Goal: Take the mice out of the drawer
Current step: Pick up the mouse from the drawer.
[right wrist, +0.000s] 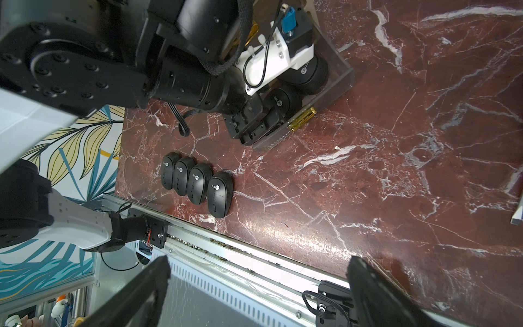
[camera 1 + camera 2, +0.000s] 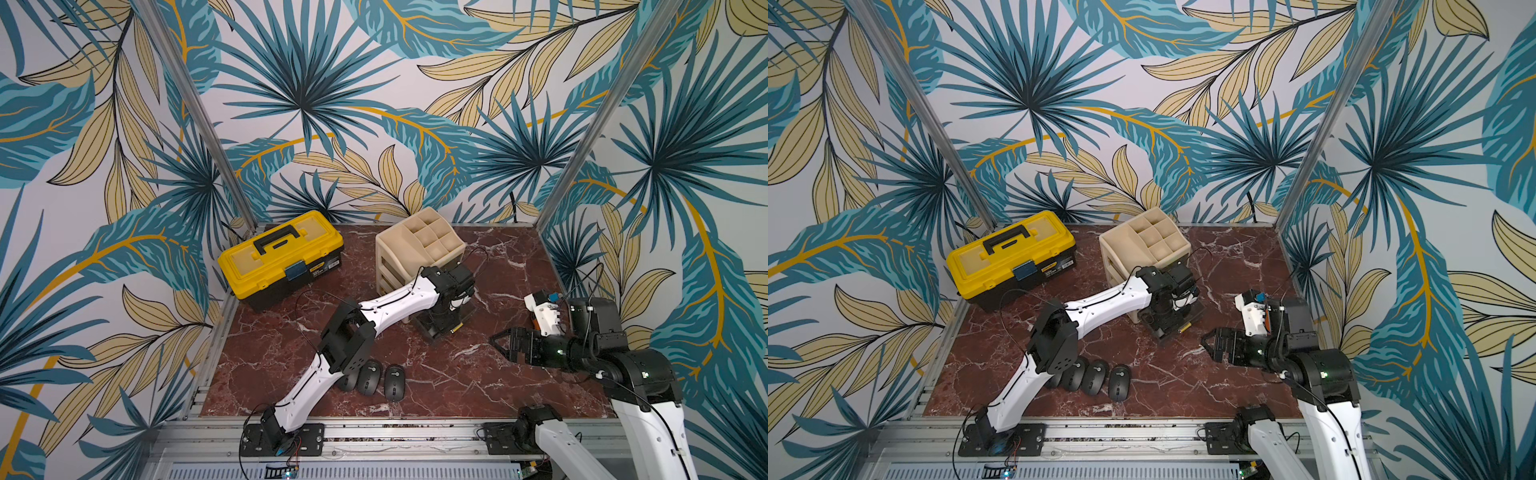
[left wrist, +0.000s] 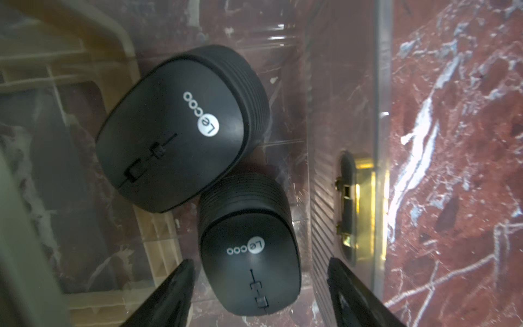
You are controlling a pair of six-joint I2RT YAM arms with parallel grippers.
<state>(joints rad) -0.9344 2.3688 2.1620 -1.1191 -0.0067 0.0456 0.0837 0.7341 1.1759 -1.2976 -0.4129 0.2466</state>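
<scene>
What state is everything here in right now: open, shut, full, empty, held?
Toolbox: lid shut.
Drawer: pulled out, not yet empty.
Mice in drawer: two, lying loose, ungripped.
Taken-out mice: four, side by side in a row on the table.
Left gripper: open, fingers either side of one drawer mouse.
Right gripper: open, holding nothing.
</scene>
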